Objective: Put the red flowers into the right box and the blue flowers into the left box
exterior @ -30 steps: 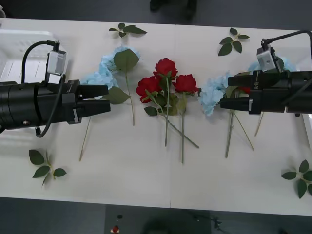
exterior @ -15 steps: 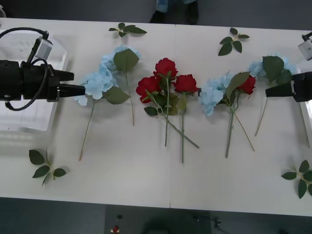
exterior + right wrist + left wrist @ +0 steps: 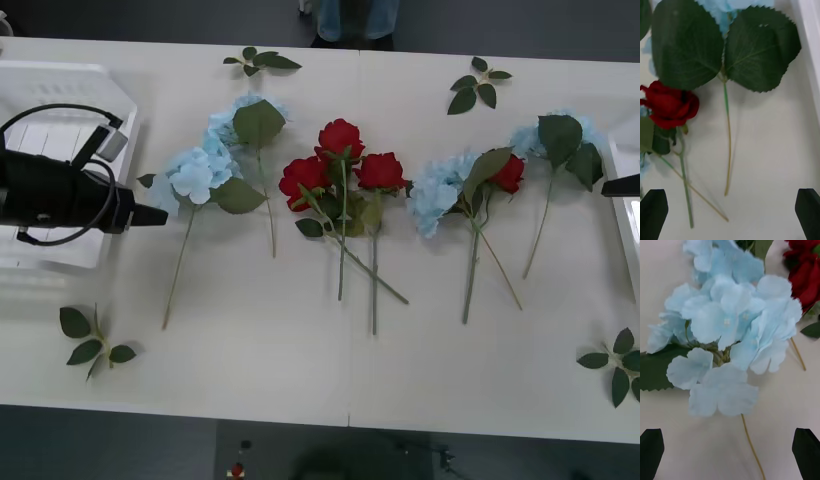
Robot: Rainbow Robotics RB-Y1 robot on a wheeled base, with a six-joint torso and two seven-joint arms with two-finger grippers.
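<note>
No flower has been put away yet, and all of them lie on the white bench [image 3: 300, 380]. The left gripper [image 3: 158, 215] is beside the leftmost of the blue flowers [image 3: 195, 175], at the right edge of the left box [image 3: 60, 75]. In the left wrist view its black fingers [image 3: 651, 448] are spread wide at the two corners, with nothing held and the blue bloom [image 3: 726, 341] just ahead. The right gripper [image 3: 622, 186] sits at the far right edge by the right box [image 3: 628, 150]; in its wrist view the fingers [image 3: 808, 210] are also spread and empty, near a thin green stem [image 3: 727, 150] and one of the red flowers [image 3: 670, 105]. For the next step, the blue flower is probably best taken by its stem just under the bloom, so the soft petals are not squashed. The gripper should be lowered gently until the stem lies between the fingers, then closed. The big leaf [image 3: 238, 196] should be kept out of the pinch.
</note>
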